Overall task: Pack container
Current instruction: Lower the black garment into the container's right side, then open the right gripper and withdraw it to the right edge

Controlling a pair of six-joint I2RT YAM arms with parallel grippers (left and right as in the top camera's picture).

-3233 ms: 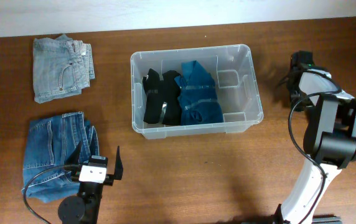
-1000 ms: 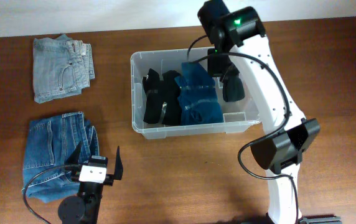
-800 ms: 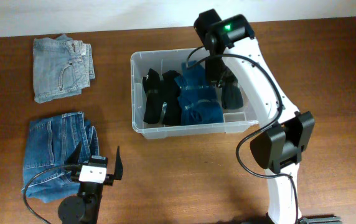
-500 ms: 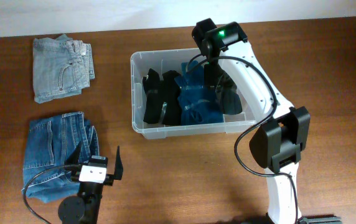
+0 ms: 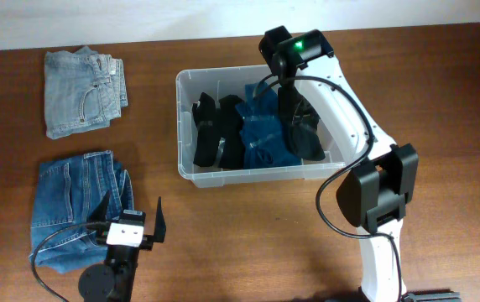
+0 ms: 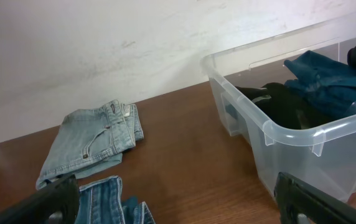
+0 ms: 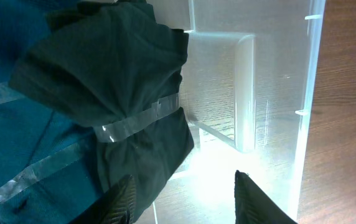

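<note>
The clear plastic container stands mid-table. Inside it lie a black bundle, a teal bundle and, to their right, a dark taped bundle. My right gripper hangs over the container's right part, open. In the right wrist view the dark bundle lies on the container floor just beyond the right gripper, free of both fingers, beside the teal bundle. The container wall runs along the right. My left gripper rests near the front left, open and empty.
Folded light-blue jeans lie at the back left, also seen from the left wrist. Darker blue jeans lie at the front left, just beside the left gripper. The container's corner rises to the left gripper's right.
The right arm lowered the dark bundle into the container beside the teal one, and its jaws opened off it. The left arm has not moved.
</note>
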